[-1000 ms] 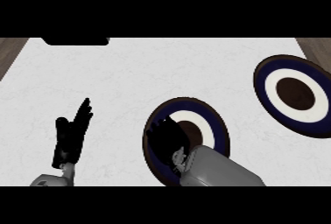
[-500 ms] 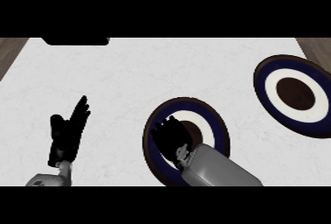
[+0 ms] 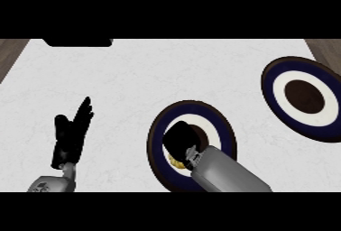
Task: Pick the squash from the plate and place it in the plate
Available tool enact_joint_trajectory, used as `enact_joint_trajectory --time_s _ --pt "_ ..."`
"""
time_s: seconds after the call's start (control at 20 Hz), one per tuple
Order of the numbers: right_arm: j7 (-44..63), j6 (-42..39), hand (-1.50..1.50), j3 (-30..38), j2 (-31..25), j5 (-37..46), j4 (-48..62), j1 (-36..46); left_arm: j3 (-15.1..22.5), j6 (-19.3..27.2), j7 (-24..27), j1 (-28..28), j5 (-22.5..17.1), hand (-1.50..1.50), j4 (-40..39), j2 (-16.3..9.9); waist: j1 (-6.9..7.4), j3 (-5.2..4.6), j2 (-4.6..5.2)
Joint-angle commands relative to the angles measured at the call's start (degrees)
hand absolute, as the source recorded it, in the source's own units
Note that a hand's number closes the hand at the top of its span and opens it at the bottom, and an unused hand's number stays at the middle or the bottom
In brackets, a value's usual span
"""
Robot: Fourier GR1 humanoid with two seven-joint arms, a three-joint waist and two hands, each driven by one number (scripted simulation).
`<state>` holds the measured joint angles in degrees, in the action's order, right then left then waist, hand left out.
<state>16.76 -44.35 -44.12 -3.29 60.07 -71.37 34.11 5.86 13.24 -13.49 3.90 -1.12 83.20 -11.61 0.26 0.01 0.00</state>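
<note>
A round plate [image 3: 160, 131] with dark blue, white and brown rings lies near the front of the counter. My right hand [image 3: 180, 140] is down on its centre, fingers curled round the squash [image 3: 175, 161], of which only a yellowish sliver shows under the wrist. A second plate [image 3: 313, 74] of the same pattern lies at the far right, with nothing on it. My left hand [image 3: 72, 133] rests open at the lower left, fingers pointing up, apart from both plates.
A dark object [image 3: 78, 42] sits at the counter's far edge, upper left. Wooden floor shows past the counter's left corner [image 3: 10, 54] and right corner [image 3: 326, 47]. White marbled counter [image 3: 140, 81] stretches between the plates and the left hand.
My right hand has settled lower onto the near plate and its fingers have curled round the squash. The left hand has barely moved.
</note>
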Motion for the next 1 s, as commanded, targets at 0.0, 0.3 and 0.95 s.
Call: enact_joint_trajectory --time_s 0.0,0.3,0.95 --pt "-2.4 2.6 1.5 -1.0 2.7 3.7 1.7 -0.3 -2.5 -1.8 3.6 1.2 -0.9 0.0 -4.1 0.6 -0.06 -0.02 0.04" --pt "-7.7 8.5 1.5 0.2 1.5 8.4 3.7 1.8 -1.2 -1.2 2.5 -2.3 1.1 0.0 -0.4 1.8 0.11 -0.01 0.05" --pt "-34.3 46.3 1.5 26.4 -26.6 -7.9 -18.1 -21.4 -2.8 -1.1 0.2 -4.3 0.4 0.0 2.8 0.0 -2.93 0.21 -0.26"
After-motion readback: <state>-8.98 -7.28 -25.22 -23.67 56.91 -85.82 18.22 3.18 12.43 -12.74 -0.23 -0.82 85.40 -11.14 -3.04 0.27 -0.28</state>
